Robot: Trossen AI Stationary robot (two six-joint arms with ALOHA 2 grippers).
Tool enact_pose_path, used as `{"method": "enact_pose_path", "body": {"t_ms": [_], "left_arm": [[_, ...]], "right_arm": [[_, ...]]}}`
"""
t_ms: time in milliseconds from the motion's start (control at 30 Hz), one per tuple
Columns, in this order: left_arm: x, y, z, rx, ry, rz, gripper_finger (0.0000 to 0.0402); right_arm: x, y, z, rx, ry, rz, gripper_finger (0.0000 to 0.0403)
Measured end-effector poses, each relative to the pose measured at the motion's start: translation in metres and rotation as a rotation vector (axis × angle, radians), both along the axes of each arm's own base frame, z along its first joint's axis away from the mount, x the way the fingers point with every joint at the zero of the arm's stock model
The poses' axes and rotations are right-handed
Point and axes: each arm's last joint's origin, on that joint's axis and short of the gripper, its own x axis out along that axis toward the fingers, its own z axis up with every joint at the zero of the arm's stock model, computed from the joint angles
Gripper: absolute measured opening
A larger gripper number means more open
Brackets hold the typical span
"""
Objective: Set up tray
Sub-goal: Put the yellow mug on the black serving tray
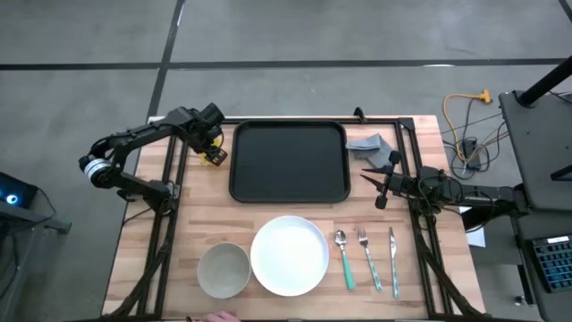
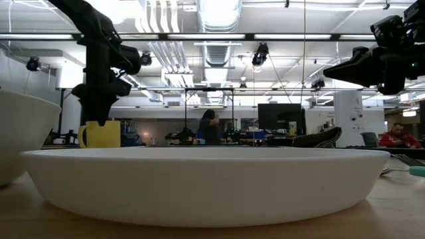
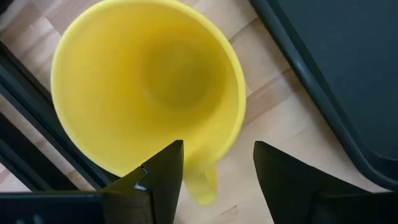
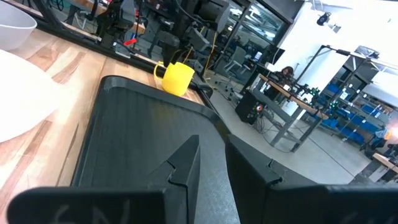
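Observation:
The black tray point(image 1: 289, 161) lies flat at the table's far middle. Just off its left edge a yellow mug point(image 1: 214, 155) stands upright on the wood, also in the low view point(image 2: 103, 135). My left gripper point(image 3: 217, 171) points straight down over the mug, open. The mug's handle point(image 3: 200, 185) shows between the two fingers, and in the low view the fingertips point(image 2: 99, 119) hang at the rim; I cannot tell whether they touch it. My right gripper point(image 1: 379, 185) waits level beside the tray's right edge, a narrow gap between its fingers point(image 4: 214, 163), holding nothing.
Along the near edge lie a grey-green bowl point(image 1: 223, 269), a white plate point(image 1: 289, 255), a spoon point(image 1: 344, 259), a fork point(image 1: 368, 259) and a knife point(image 1: 393, 259). A grey cloth point(image 1: 374, 148) lies right of the tray. Black frame rails point(image 1: 170, 179) run down both sides.

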Motion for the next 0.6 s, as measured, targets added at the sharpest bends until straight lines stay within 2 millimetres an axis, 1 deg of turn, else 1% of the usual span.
{"method": "enact_pose_path", "body": {"t_ms": [200,400,500,600], "left_arm": [[-0.0001,-0.0001,-0.0018,0.001,-0.001,0.000,0.0180],[-0.0007,-0.0008,-0.0079,0.003,-0.002,-0.001,0.0175],[-0.0013,-0.0013,-0.0095,0.000,0.001,0.000,0.0156],[-0.0012,-0.0012,-0.0092,0.000,0.000,0.000,0.0116]], "right_arm": [[0.0000,0.0000,0.0000,-0.002,0.001,0.000,0.0068],[0.0000,0.0000,-0.0001,0.000,0.000,0.000,0.0068],[0.0000,0.0000,-0.0001,-0.001,0.001,0.000,0.0068],[0.0000,0.0000,-0.0002,-0.002,0.001,0.000,0.0068]]}}
